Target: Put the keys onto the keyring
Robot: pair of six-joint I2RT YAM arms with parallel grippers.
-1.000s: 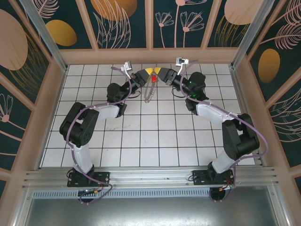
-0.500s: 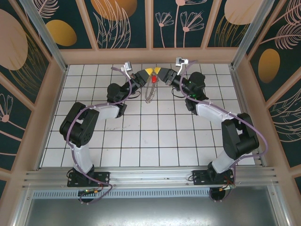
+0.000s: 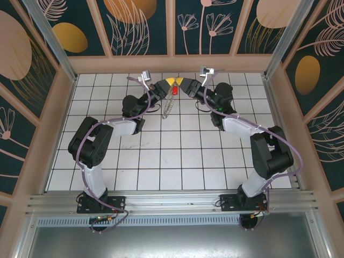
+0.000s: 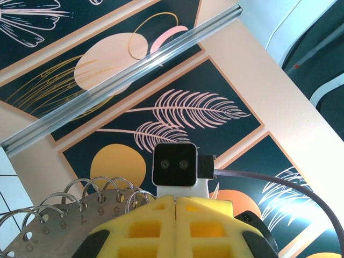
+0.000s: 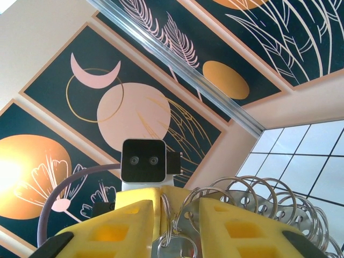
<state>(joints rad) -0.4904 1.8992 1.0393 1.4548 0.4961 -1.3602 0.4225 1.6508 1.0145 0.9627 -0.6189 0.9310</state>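
my left claw (image 4: 176,200) is shut tight, yellow tips pressed together. the keyring (image 4: 59,223) pokes out from under it on the left; i cannot tell if i hold it. my right claw (image 5: 180,203) is narrow, with a small ring (image 5: 171,236) in the gap. from above, the red key (image 3: 176,91) hangs where both claws meet, over the far part of the table (image 3: 161,156), the keyring dangling just below.
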